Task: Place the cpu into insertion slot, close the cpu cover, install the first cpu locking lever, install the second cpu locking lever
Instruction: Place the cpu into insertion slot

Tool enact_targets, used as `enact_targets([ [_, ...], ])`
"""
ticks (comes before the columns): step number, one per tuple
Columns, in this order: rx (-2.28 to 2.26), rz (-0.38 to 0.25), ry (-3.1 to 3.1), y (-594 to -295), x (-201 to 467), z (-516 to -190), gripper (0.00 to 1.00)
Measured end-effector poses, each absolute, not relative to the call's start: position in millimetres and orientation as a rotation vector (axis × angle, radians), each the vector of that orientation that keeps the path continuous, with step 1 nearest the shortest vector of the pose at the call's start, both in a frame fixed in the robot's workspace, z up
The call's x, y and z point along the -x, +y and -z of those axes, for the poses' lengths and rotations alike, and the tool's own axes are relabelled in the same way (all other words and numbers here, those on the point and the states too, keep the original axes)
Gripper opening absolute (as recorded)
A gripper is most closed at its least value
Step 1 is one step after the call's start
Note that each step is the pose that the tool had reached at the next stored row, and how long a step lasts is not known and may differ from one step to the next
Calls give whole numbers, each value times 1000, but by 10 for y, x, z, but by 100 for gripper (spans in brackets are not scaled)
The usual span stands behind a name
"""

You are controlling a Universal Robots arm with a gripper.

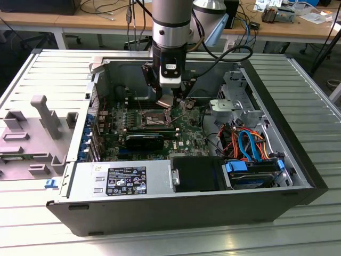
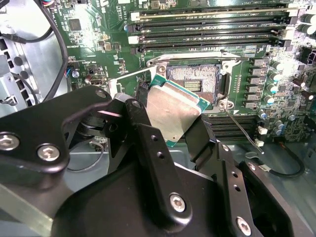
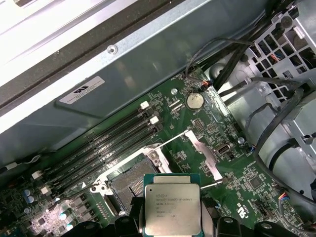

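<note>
Small flat square cpu (image 3: 173, 210), dull silver-grey metal top with faint print and a thin green rim, pinched by opposite edges between black fingers (image 2: 200, 136) closed snugly on it. Held metal side up, close over one edge of the open square insertion slot (image 2: 192, 81) on the green motherboard (image 3: 224, 133), likely for lining up corners. Seemingly not yet seated.
</note>
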State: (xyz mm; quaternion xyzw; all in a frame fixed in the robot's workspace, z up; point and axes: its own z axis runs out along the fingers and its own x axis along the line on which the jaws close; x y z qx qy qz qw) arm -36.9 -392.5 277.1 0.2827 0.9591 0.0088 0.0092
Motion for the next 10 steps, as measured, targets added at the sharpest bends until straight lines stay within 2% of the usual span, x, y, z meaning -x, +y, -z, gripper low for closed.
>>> enact_targets([
  [10,-902,-21,2989,-3925,369,-2771,54],
])
